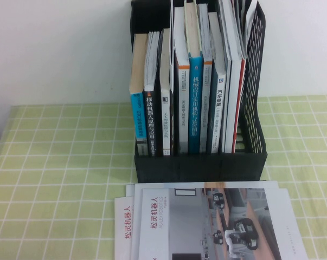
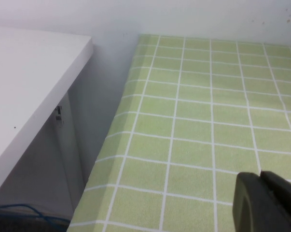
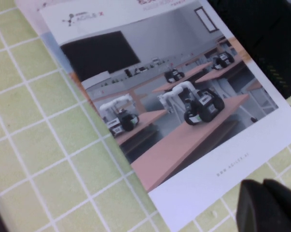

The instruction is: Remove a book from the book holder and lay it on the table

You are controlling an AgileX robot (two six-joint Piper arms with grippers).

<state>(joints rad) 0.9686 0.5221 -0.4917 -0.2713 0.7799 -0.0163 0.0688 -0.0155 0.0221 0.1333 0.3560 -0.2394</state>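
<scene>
Grey-covered book point(image 1: 217, 222) flat on table point(image 1: 55, 179), spine towards the front.

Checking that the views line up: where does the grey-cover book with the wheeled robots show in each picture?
High view: the book lies flat at the bottom centre, on top of other brochures, in front of the book holder.
Left wrist view: not in it; it shows checked cloth and the left hand.
Right wrist view: it fills the centre, beside the right hand.
Shared landmark: the table with its green checked cloth.

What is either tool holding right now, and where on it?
Nothing. The right tool is shut and empty over the book lying on the table; the left tool holds nothing above bare cloth.
</scene>
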